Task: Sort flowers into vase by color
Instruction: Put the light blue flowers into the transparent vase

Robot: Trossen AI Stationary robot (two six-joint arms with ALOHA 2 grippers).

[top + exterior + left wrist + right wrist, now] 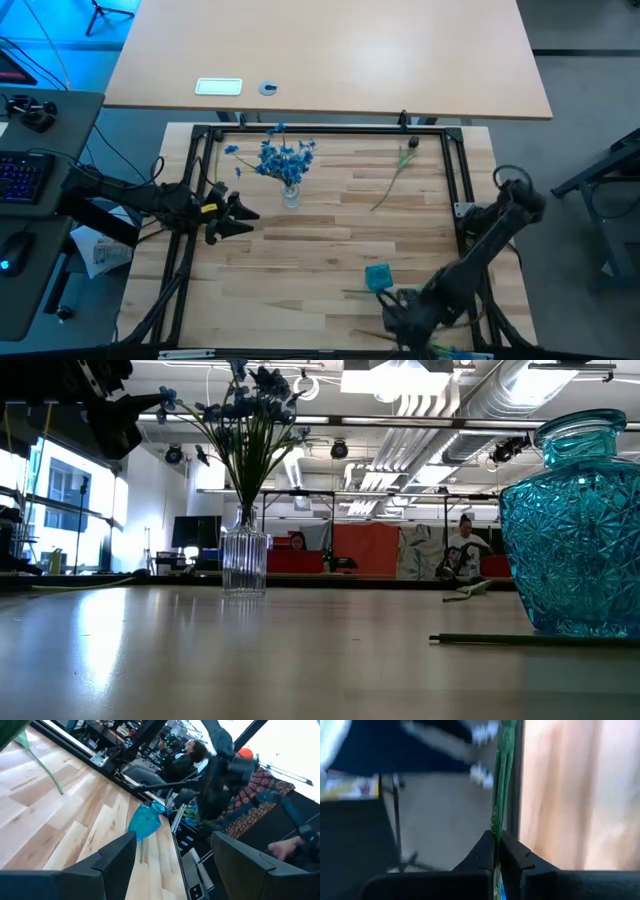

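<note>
Both arms are dark, jointed and slim. The left claw [247, 215] has black wedge-shaped fingers and a yellow mark behind them.

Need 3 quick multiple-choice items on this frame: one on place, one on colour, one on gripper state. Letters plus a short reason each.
1. Where does the clear vase with blue flowers stand?
A. far left part of the table, near the left gripper
B. near right corner
C. off the table

2. What colour is the other vase, near the right gripper?
A. red
B. teal
C. white

3. What is the right gripper doing?
A. open and empty
B. shut on a green stem
C. shut on the vase

Answers:
1 A: the high view shows it just beyond the left gripper.
2 B: the low view shows teal cut glass.
3 B: the right wrist view shows the fingers closed on the green stem.
</note>
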